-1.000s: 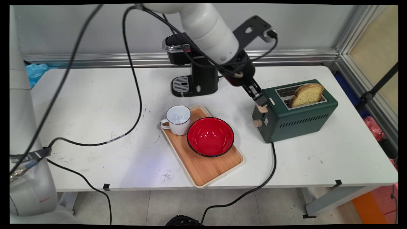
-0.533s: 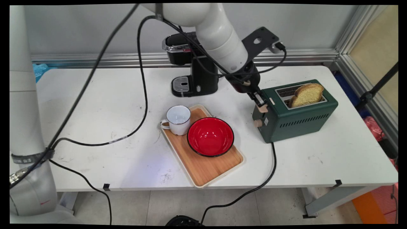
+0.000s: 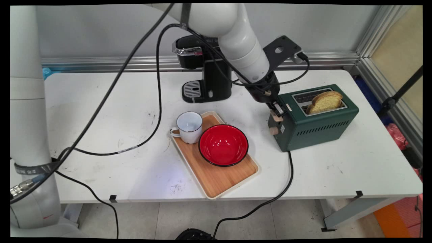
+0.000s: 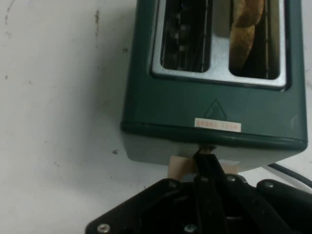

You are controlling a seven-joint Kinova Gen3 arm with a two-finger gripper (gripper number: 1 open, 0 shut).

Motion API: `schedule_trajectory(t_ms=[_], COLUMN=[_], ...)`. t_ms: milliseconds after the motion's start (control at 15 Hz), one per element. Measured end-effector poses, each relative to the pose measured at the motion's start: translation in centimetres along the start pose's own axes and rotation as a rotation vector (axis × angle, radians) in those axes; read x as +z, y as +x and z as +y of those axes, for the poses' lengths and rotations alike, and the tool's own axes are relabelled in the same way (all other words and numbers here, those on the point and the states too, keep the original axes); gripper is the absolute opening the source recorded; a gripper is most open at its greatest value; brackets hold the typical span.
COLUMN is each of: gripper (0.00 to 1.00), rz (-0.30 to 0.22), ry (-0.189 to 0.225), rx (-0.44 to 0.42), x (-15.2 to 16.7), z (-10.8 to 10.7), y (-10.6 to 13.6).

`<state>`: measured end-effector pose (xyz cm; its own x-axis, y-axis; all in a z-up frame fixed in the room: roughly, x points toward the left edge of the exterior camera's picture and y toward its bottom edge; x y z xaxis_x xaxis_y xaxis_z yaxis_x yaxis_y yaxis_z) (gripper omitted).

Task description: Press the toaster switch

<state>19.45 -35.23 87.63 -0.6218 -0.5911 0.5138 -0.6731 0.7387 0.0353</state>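
A dark green toaster (image 3: 314, 128) stands on the right half of the table, with a slice of toasted bread (image 3: 325, 101) sticking out of its nearer slot. My gripper (image 3: 277, 108) is shut, and its joined fingertips rest on top of the beige lever (image 3: 276, 117) at the toaster's left end. A beige knob (image 3: 273, 130) sits below the lever. In the hand view the toaster (image 4: 209, 107) fills the top. The bread (image 4: 246, 29) is in the right slot and the left slot is empty. My gripper (image 4: 205, 155) meets the lever (image 4: 179, 168) at the toaster's near end.
A black coffee machine (image 3: 206, 71) stands at the back behind my arm. A wooden tray (image 3: 219, 182) near the front edge carries a white mug (image 3: 189, 126) and a red bowl (image 3: 223, 145). The toaster's black cord (image 3: 287, 182) runs off the front edge.
My gripper has come down and a little right onto the toaster's lever. The lever has sunk slightly and the bread sits a bit lower in its slot.
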Motion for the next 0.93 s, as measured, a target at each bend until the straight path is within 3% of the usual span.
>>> schedule_trajectory(t_ms=[933], gripper=[0.0], rz=[-0.051], ry=[0.001], rx=[-0.015], x=[2.5], z=[0.2], y=[-0.3])
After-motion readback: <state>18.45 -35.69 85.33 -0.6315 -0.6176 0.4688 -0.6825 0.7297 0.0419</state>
